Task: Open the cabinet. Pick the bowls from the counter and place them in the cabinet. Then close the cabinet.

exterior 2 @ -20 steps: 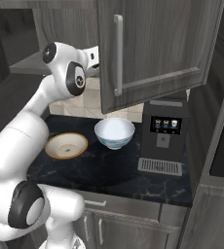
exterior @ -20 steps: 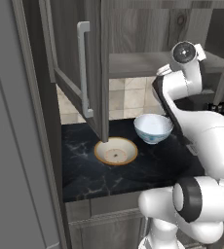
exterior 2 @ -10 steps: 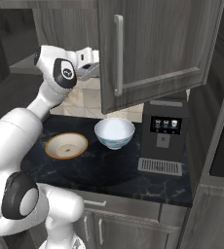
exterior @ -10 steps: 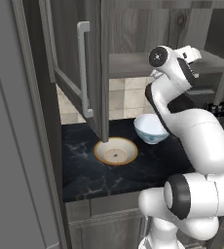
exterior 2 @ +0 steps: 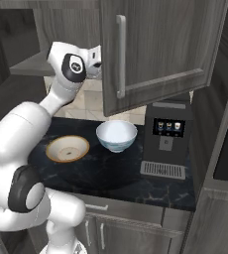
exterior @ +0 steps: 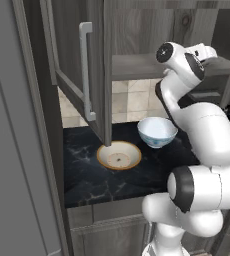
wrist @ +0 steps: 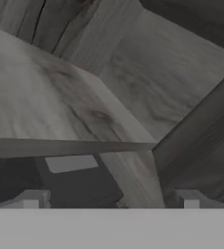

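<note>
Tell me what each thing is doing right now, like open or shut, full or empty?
cabinet: both doors open, shelf bare.
white bowl: upright on the counter, empty.
cream bowl: upright on the counter, empty.
end effector: open, holding nothing, up by the shelf.
coffee machine: screen lit.

The cabinet [exterior: 94,75] is matt grey-brown wood grain, its shelf [wrist: 60,112] right before the end effector [wrist: 109,199] paler, knotted wood. Its bar handle [exterior: 85,70] looks like brushed metal. Below, the tabletop [exterior: 97,177] is glossy black veined stone; both bowls [exterior: 157,132] [exterior: 119,155] look like smooth glazed ceramic.
</note>
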{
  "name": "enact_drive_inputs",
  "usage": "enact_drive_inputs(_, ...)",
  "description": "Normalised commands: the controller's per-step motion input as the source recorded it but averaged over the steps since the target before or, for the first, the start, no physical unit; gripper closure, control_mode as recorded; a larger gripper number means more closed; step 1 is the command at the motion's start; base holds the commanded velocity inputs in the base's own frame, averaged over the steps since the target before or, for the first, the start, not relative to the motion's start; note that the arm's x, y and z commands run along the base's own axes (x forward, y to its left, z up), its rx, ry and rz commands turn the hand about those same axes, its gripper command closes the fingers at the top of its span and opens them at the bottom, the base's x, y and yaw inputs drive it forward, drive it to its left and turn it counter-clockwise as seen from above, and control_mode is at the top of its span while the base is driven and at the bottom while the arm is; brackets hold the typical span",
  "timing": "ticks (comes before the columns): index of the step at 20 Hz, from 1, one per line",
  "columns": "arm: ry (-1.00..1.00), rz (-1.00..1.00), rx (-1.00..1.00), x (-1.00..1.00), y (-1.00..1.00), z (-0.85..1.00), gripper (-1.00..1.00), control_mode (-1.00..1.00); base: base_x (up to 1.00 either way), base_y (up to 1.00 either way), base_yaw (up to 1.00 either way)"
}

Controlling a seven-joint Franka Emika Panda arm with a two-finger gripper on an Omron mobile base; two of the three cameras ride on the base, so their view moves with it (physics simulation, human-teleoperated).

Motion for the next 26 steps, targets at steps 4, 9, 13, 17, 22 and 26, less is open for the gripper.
enact_drive_inputs(4, 0.05, -0.14, 0.0, -0.14, -0.81, 0.28, -1.0, -1.0, 0.0, 0.0, 0.0)
enact_drive_inputs(9, 0.0, -0.16, 0.0, -0.3, -0.87, 0.15, -1.0, -1.0, 0.0, 0.0, 0.0)
enact_drive_inputs(13, 0.0, -0.2, 0.0, -0.3, -0.87, 0.01, -1.0, -1.0, 0.0, 0.0, 0.0)
enact_drive_inputs(17, -0.04, -0.2, 0.0, -0.37, -0.81, 0.0, -1.0, -1.0, 0.0, 0.0, 0.0)
enact_drive_inputs(22, -0.09, -0.1, 0.02, -0.16, -0.33, 0.02, -1.0, -1.0, 0.0, 0.0, 0.0)
enact_drive_inputs(26, -0.1, 0.0, 0.02, -0.15, 0.0, 0.06, -1.0, -1.0, 0.0, 0.0, 0.0)
